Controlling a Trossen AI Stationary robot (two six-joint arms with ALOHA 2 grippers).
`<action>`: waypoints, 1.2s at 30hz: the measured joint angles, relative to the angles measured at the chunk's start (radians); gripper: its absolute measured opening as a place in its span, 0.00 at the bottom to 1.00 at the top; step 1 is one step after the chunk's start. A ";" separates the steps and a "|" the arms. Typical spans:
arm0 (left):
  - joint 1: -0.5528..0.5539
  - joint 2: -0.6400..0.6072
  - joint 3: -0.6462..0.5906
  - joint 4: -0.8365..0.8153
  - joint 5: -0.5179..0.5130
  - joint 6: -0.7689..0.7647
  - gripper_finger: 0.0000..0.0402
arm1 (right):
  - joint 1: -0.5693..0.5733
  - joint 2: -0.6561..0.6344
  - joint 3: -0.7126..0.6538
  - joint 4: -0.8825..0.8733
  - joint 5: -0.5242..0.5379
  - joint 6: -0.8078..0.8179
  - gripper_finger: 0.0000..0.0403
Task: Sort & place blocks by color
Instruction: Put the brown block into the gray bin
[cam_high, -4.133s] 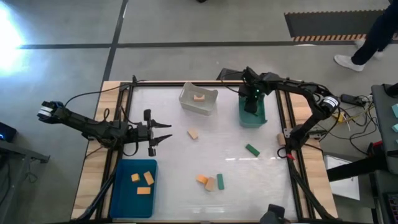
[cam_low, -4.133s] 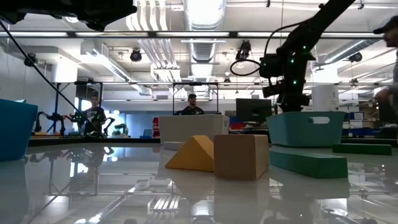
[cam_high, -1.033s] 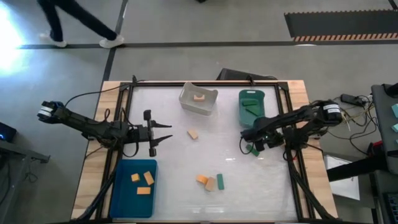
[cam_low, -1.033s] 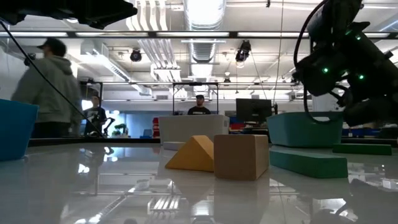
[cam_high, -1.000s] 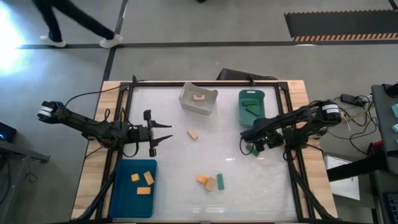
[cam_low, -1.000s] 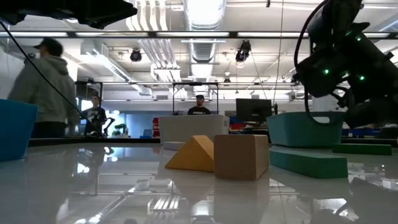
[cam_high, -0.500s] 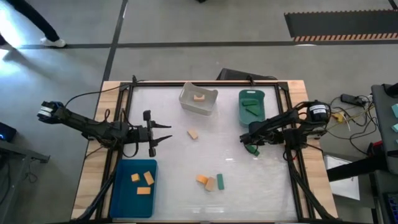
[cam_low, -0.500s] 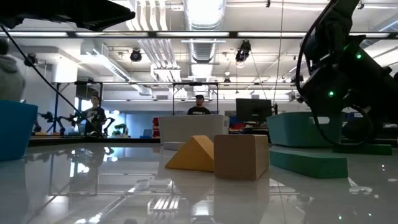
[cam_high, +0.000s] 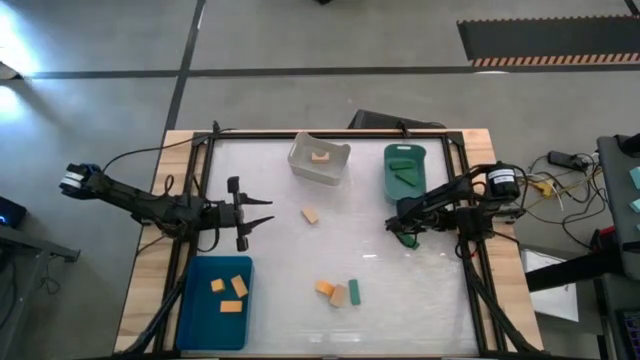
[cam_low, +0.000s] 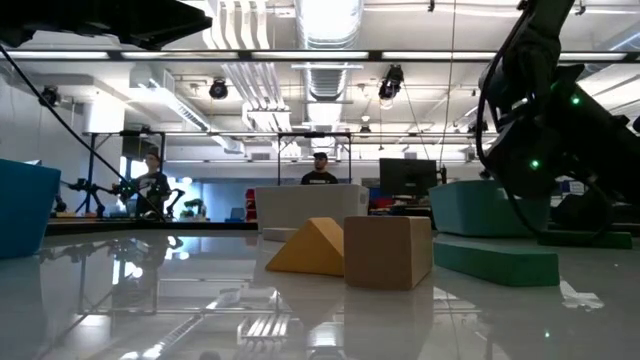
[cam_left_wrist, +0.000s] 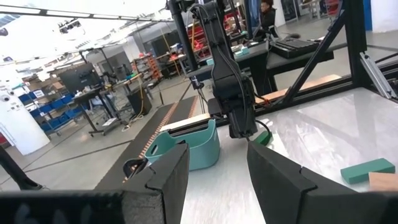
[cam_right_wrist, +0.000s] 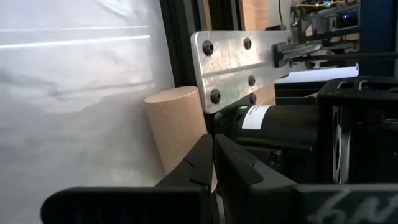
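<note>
The white table (cam_high: 300, 250) stands on a grey floor. In the low view a workshop with ceiling lights and distant people stretches behind it.

The right arm reaches in from the right edge, with its gripper (cam_high: 404, 231) low over the tabletop just near of the green bin (cam_high: 388, 185). In the right wrist view its fingers (cam_right_wrist: 193, 163) are pressed together with nothing showing between them. The left gripper (cam_high: 262, 213) waits at the table's left side, jaws apart, holding nothing.

The blue bin (cam_high: 195, 310) sits at the near left with three orange blocks (cam_high: 231, 306) inside. The clear bin (cam_high: 305, 168) at the far centre holds one block (cam_high: 320, 156). The green bin already contains green pieces (cam_high: 400, 178).

The likely target is the tan cylinder by the right rail, mostly covered by the right gripper. It is on the table, and the low view does not show it. Seen from above, too little shows to fix its heading.

To do this well, the fingers should first spread, then turn square to the cylinder's long axis. They should close across its narrow width near the middle, then lift clear of the bin's rim.

Near centre, a green bar (cam_high: 352, 292) lies with its long axis running near to far. It touches a tan cube (cam_high: 339, 296), which has an orange wedge (cam_high: 325, 289) beside it. A tan block (cam_high: 311, 215) lies alone mid-table.
</note>
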 joint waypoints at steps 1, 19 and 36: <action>0.000 0.001 0.000 0.001 0.000 0.000 0.37 | 0.000 -0.002 0.001 0.002 -0.004 -0.003 0.03; 0.000 0.002 0.000 0.001 0.000 -0.003 0.37 | 0.004 -0.202 0.176 -0.074 -0.015 -0.206 0.03; 0.000 0.001 0.000 0.010 0.000 -0.008 0.37 | 0.030 -0.354 0.193 0.286 -0.303 -0.490 0.33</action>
